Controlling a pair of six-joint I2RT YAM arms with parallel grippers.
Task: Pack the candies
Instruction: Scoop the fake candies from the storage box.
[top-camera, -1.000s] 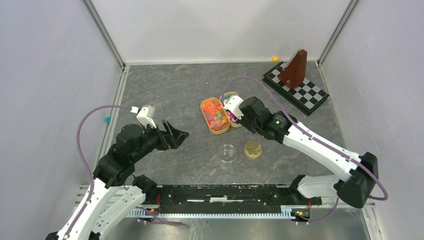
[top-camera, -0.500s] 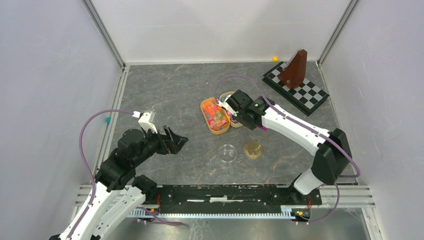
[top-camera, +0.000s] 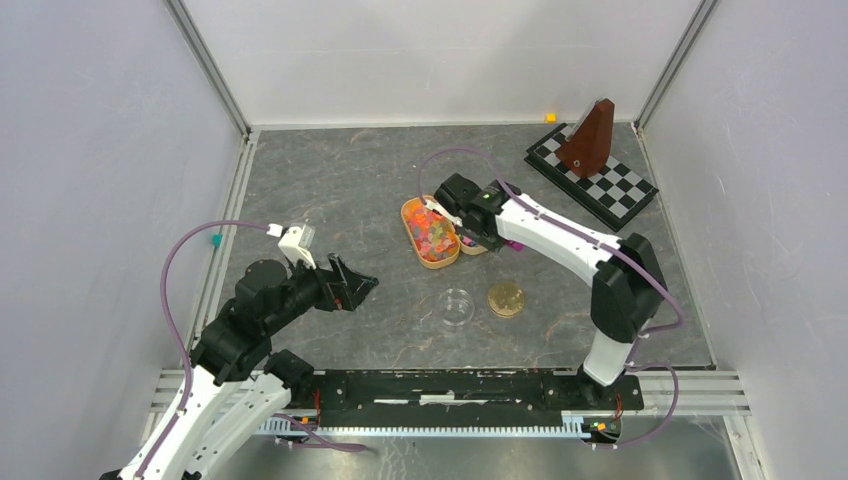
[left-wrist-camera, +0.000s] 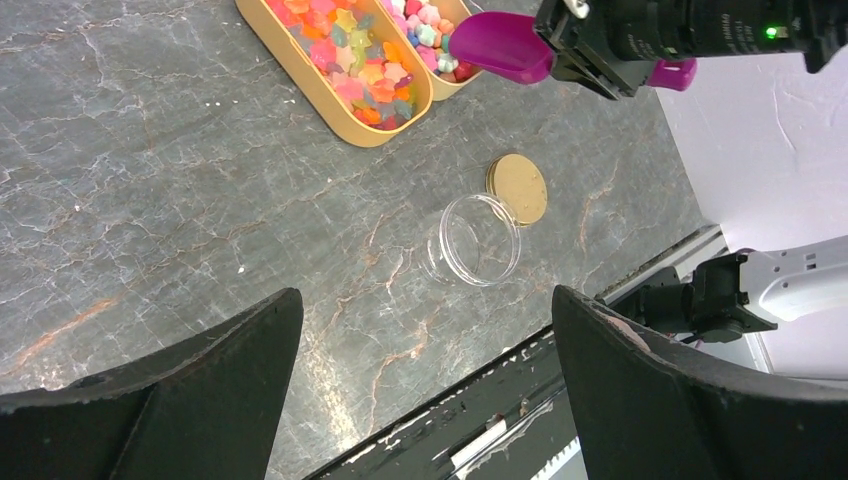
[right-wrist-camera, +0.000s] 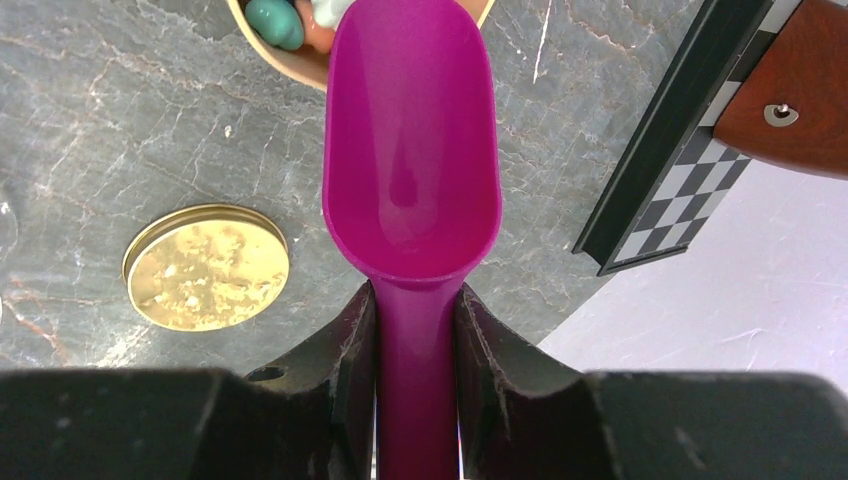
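Two tan oval trays sit side by side near the middle of the grey marbled table. The longer tray is heaped with the candies, tiny chunky sweets in pink, orange, yellow, green and blue. The shorter tray beside it holds more of them, though the right arm hides most of it in the top view.

The right gripper has both fingers pressed against the handle of a purple plastic scoop, which it holds clear of the table. The scoop's rounded front edge reaches over the rim of the shorter tray, and its bowl shows only bare plastic.

On the near side of the trays stands a small clear glass jar with its mouth uncovered. A round gold metal lid lies flat just beside it (the top view shows a thin gap between the two).

The left gripper hangs above bare table well to the left of the jar. Its fingers are spread wide and grip nothing.

At the far right corner lies a black-and-white chequered board, with a brown wooden pyramid-shaped block standing on it.
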